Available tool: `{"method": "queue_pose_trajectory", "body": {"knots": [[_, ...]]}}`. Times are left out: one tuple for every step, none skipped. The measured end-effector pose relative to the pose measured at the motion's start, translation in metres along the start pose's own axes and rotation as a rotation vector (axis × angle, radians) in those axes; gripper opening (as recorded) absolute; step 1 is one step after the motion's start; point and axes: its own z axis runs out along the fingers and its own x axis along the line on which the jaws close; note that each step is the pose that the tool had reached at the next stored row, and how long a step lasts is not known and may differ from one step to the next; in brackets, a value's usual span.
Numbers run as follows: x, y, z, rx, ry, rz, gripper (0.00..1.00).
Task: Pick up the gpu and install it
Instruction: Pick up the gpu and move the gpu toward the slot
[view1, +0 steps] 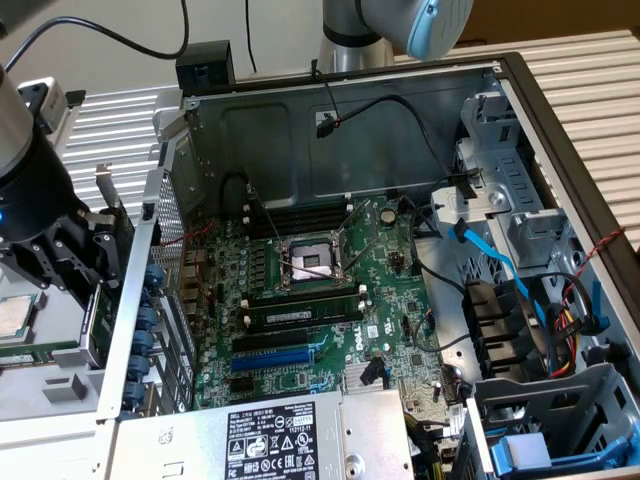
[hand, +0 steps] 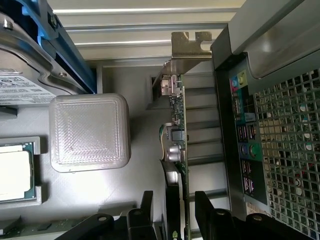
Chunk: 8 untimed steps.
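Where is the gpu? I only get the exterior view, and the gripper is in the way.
Observer: In the wrist view the gpu stands on its edge outside the case, between the gripper fingers.
Operator: Is it grabbed?
Observer: The jaws are open, one finger on each side of the board.
Operator: Which end is the silver bracket?
Observer: The bracket is at the end away from the fingers, beside the case's rear ports.

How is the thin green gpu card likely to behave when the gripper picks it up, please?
The thin green gpu card is probably stiff, being a flat board braced by its silver metal end bracket. Standing on edge, it could tip if nudged sideways. Its exposed parts look fragile.
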Motion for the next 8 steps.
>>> {"method": "queue_pose_trajectory", "body": {"knots": [[0.0000, 0.0000, 0.0000, 0.0000, 0.0000, 0.000, 0.46], [0.0000, 0.0000, 0.0000, 0.0000, 0.0000, 0.000, 0.44], [0.0000, 0.0000, 0.0000, 0.0000, 0.0000, 0.000, 0.44], [0.0000, 0.0000, 0.0000, 0.0000, 0.0000, 0.000, 0.37], [0.0000, 0.0000, 0.0000, 0.0001, 0.0000, 0.001, 0.37], [0.0000, 0.0000, 0.0000, 0.0002, -0.0001, 0.002, 0.37], [0.0000, 0.0000, 0.0000, 0.0004, -0.0003, 0.003, 0.37], [0.0000, 0.0000, 0.0000, 0.0008, -0.0007, 0.008, 0.37]]}}
